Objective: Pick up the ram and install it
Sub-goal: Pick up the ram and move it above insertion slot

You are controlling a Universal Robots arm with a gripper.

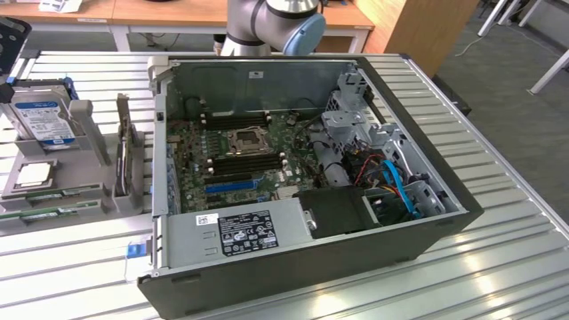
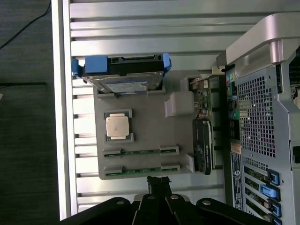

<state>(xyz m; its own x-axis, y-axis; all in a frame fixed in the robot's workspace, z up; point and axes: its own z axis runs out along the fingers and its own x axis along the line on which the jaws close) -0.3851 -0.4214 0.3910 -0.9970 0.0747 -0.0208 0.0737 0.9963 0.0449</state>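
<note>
1. Slatted metal made up the table (image 1: 520,283), with wooden desks behind it. On it sat an open computer case (image 1: 311,270) with its motherboard (image 1: 266,143) facing up. A grey tray (image 1: 64,181) lay at the exterior view's left, and the robot arm (image 1: 266,17) rose at the far side.
2. The ram (image 1: 37,215) (image 2: 140,169) sat in the cradle at the tray's near edge, apparently standing on its long edge.
   - A second stick (image 1: 58,195) (image 2: 140,152) lay just beside it on the far side.
   - Beyond that came a processor chip (image 1: 34,175) (image 2: 117,126), and a hard drive (image 1: 40,117) (image 2: 124,82) stood at the far end.
   - An upright expansion card (image 1: 124,147) (image 2: 202,145) stood on the tray's right, towards the case.
3. The jaws were together and clamped on nothing, their black fingertips (image 2: 158,180) touching. In the wrist view they hung above the table just off the tray's near edge, closest to the ram but apart from it.
4. The ram looked light, thin and stiff, and likely fragile. The cradle blocks covered both of its ends, so the bare middle stretch seemed the place to pinch it, across its thickness (and away from the contact edge).
5. The hard drive carried a blue-and-white label, and the power supply (image 1: 240,230) had black and white stickers. None of that writing could be read, and any label on the ram was too small to make out.
</note>
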